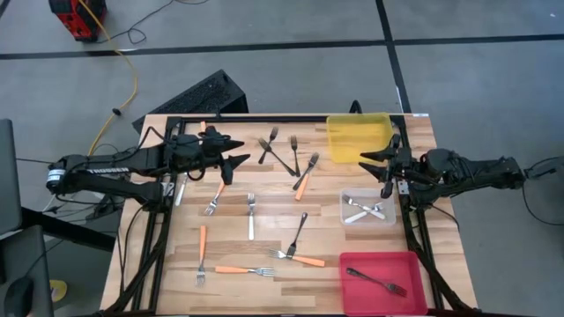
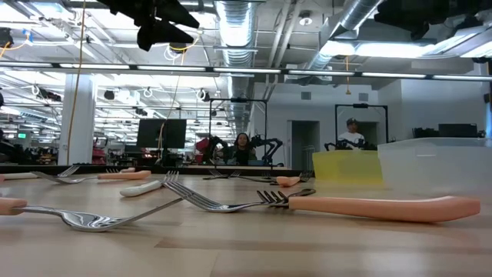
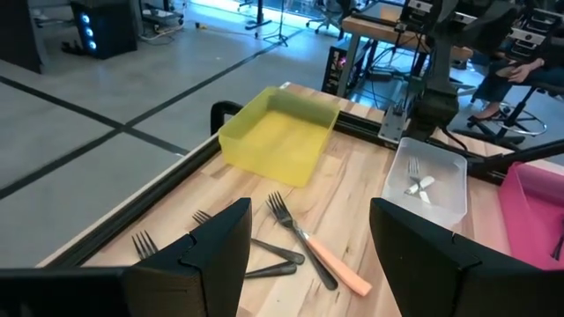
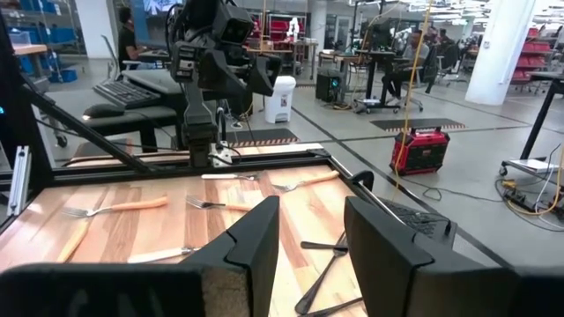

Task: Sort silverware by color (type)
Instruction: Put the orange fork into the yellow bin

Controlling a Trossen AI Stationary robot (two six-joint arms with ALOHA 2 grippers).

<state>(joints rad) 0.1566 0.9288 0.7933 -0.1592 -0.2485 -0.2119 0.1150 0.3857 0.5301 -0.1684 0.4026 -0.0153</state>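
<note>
Both claws hover open and empty over the wooden counter.
Left claw and right claw hold nothing; slim orange, dark and silver forks lie scattered mid-counter.

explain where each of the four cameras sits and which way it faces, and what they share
High view: above, straight down on the table; both arms, left gripper, right gripper.
Low view: table-top height, level past orange-handled forks; an arm overhead.
Left wrist view: past its open fingers toward the yellow bin.
Right wrist view: past its open fingers toward the left arm.
Shared: yellow bin, high and left wrist.
</note>
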